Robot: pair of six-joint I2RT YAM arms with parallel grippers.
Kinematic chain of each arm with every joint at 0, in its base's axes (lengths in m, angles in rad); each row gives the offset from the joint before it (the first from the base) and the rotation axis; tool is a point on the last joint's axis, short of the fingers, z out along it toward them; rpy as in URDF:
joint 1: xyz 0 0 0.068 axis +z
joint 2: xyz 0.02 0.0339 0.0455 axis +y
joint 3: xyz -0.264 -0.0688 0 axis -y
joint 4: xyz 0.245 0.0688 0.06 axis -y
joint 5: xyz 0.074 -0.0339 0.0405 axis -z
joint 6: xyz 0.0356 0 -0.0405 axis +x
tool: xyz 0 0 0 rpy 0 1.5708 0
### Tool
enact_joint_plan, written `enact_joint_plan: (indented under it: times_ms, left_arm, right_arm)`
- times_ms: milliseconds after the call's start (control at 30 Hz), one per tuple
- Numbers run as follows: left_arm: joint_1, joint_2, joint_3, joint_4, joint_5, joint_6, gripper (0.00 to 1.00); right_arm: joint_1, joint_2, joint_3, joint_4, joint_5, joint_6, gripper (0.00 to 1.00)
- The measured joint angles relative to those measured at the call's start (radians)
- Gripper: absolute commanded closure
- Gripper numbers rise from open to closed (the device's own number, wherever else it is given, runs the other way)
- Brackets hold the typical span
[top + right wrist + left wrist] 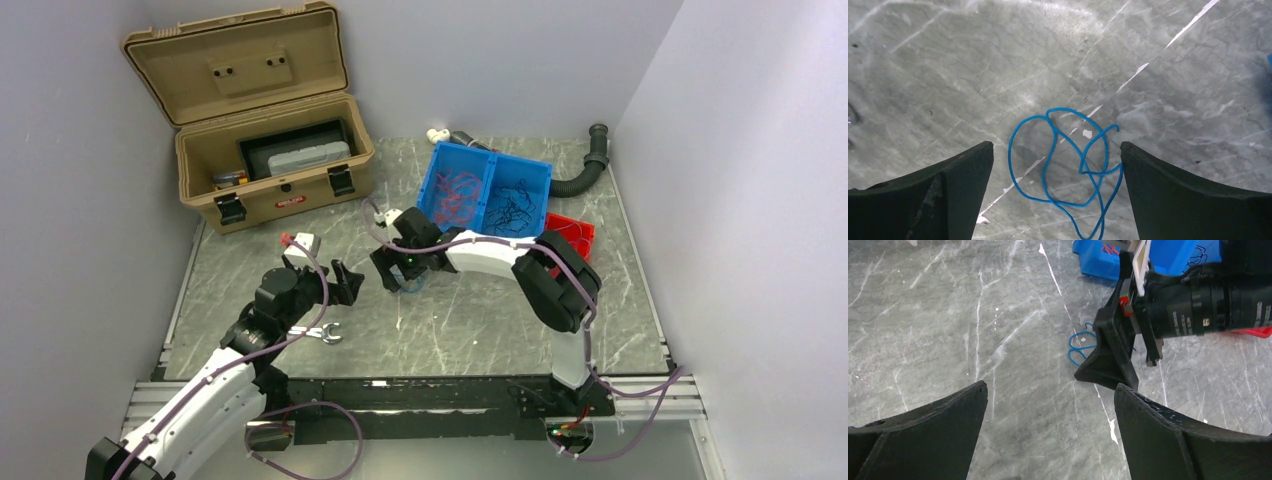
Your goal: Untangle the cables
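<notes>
A thin blue wire [1009,152] lies in tangled loops on the marble table. My right gripper [1056,146] is open and hangs just above it, one finger on each side of the loops, not holding it. The wire also shows in the top view [412,285] and the left wrist view [1070,351], partly hidden by the right gripper [1108,355]. My left gripper [1050,386] is open and empty over bare table, a short way left of the right gripper [395,272]. Red wires [458,195] and black wires [515,208] lie in a blue bin.
The blue two-compartment bin [545,170] stands behind the right gripper, with a red tray [570,232] at its right. An open tan case [270,150] is at the back left. A black corrugated hose [585,170] is at the back right. A wrench [325,335] lies near the left arm.
</notes>
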Motion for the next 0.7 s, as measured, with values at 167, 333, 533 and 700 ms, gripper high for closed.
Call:
enact_joint_plan:
  times_ms: [167,333,533,700]
  left_arm:
    - [0.000,0.000,0.000,0.000,0.000,0.000,0.01]
    - [0.000,-0.007,0.000,-0.001,0.000,0.000,0.01]
    - [0.000,-0.005,0.000,-0.001,0.000,0.000,0.01]
    - [0.000,0.011,0.000,-0.001,-0.001,0.001,0.01]
  right_arm:
    - [0.068,0.001,0.011,-0.065,0.174,-0.003,0.05]
    - [0.100,0.001,0.010,-0.092,0.288,0.033,0.41]
    - [0.110,-0.026,-0.034,-0.079,0.372,0.066,1.00]
    - [0.108,-0.048,-0.063,-0.071,0.391,0.076,1.00]
